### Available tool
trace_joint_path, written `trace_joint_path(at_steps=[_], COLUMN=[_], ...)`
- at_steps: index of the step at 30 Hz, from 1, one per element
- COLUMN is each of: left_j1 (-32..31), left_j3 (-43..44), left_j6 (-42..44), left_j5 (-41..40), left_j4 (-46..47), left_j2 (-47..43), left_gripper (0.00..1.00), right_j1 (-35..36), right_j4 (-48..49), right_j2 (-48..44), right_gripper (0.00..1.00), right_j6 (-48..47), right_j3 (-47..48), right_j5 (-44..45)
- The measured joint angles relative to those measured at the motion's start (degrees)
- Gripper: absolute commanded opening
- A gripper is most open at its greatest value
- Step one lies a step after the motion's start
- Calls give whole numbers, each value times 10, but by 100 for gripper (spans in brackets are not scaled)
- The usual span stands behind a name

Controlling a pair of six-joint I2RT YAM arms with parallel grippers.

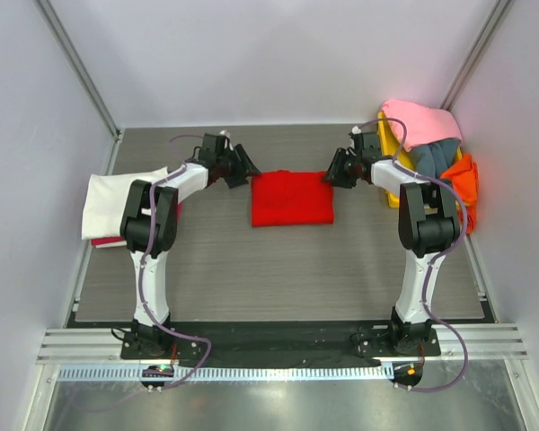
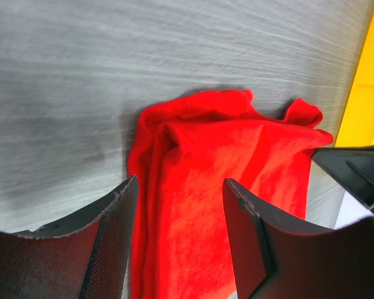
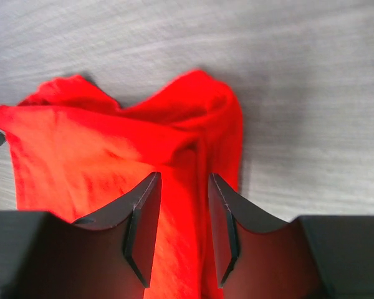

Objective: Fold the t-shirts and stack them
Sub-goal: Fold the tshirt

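- one bright red soft cloth t-shirt (image 1: 291, 198), folded to a rough rectangle with a rumpled far edge, lies mid-bench (image 1: 278, 269).
- one cream-white folded t-shirt (image 1: 108, 202) lies at the left edge.
- one pink t-shirt (image 1: 419, 121), one grey-blue t-shirt (image 1: 436, 157) and one orange t-shirt (image 1: 463, 180) heap on the yellow plastic tray (image 1: 388, 144).
- both arms bend inward; the left gripper (image 2: 177, 187) and the right gripper (image 3: 184, 180) hover at the red shirt's far corners, jaws parted on nothing, the right narrower.

Walls: you have plain white panels (image 1: 251, 54) on three sides, with metal posts (image 1: 76, 63) in the back corners.
Table: grey wood-grain top (image 1: 278, 269) (matte, evenly lit).
Near edge: aluminium rails (image 1: 494, 344) cross your view.
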Motion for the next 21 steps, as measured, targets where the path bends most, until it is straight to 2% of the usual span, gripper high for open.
trace_joint_path(at_steps=[3,7,11,17,21], left_j1=[0,0,0,0,0], left_j3=[1,10,28,44,57], left_j6=[11,21,26,28,29], left_j5=[1,1,2,5,7], left_j4=[17,29,35,37,37], left_j2=[0,6,25,46,56], left_gripper=[55,44,43,35,31], right_j1=[0,0,0,0,0], right_j4=[23,40,44,43,43], right_j2=[0,5,23,34,36], right_gripper=[41,39,36,34,25], right_j6=[-2,-4,-7,-7,-8], right_j3=[0,2,17,25,37], right_j5=[-1,-1,0,0,0])
